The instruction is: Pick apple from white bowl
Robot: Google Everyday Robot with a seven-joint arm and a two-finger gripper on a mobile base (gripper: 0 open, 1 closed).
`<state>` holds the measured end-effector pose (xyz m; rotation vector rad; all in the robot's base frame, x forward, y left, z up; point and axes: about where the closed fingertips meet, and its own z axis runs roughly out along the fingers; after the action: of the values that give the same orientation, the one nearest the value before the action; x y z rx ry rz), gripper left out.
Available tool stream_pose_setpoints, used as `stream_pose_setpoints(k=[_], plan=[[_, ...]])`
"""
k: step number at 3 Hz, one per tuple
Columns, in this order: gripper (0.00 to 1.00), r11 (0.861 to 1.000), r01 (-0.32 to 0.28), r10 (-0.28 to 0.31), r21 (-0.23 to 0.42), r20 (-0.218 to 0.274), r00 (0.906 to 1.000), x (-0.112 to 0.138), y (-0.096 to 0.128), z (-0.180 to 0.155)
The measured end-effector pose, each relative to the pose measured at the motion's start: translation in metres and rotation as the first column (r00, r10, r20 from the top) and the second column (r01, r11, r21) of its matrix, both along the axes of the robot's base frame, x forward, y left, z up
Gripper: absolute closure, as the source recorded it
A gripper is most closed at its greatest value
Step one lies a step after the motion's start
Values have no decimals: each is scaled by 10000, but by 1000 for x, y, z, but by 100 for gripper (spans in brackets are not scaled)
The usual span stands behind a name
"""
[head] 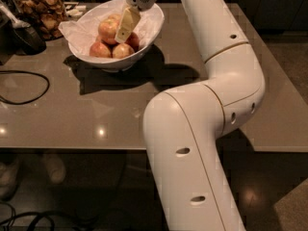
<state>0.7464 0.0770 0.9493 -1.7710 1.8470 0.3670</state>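
The white bowl [144, 42], lined with crumpled white paper, stands at the back left of the grey table. Several apples lie in it. The apple [108, 29], yellow-orange with a pinkish blush, sits on top of the pile. My gripper [123, 29] reaches down into the bowl from above and rests against the right side of that apple. A deep red apple [134, 40] lies just right of the gripper, partly hidden by it. Two more apples [100, 49] sit at the front of the bowl.
A glass jar of brown snacks [41, 8] stands at the back left, beside a dark object [21, 35]. A black cable [29, 93] loops on the table [96, 114] at the left. My own white arm [192, 138] fills the right foreground. The table's front edge runs below.
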Motion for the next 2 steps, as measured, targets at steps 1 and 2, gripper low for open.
stream_pose_setpoints(k=[1, 2], plan=[[23, 10000, -77, 77, -57, -100, 9999, 1, 4, -7], [23, 9998, -159, 157, -123, -152, 9998, 2, 9, -12]])
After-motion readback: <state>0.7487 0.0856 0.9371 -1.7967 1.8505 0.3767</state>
